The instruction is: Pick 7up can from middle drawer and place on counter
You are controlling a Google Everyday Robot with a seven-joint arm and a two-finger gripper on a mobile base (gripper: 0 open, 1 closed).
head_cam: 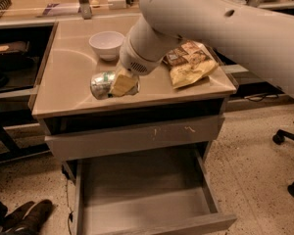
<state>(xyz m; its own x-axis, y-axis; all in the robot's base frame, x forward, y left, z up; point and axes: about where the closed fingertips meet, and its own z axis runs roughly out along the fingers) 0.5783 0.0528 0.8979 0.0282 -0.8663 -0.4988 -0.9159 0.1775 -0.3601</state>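
Observation:
The 7up can (102,83), silver with green markings, lies sideways in my gripper (118,84), just over the counter (63,77) near its front edge. The gripper's yellowish fingers (123,83) are shut on the can's right end. My big white arm reaches in from the upper right and hides part of the counter behind it. Below, the middle drawer (142,195) is pulled out, with nothing on its flat grey floor.
A white bowl (107,44) stands at the back of the counter, just behind the can. A yellow-brown chip bag (190,65) lies on the counter's right side. The scratched drawer front (137,136) sits shut above the open one. An office chair base (291,180) is at right; shoes (24,217) at lower left.

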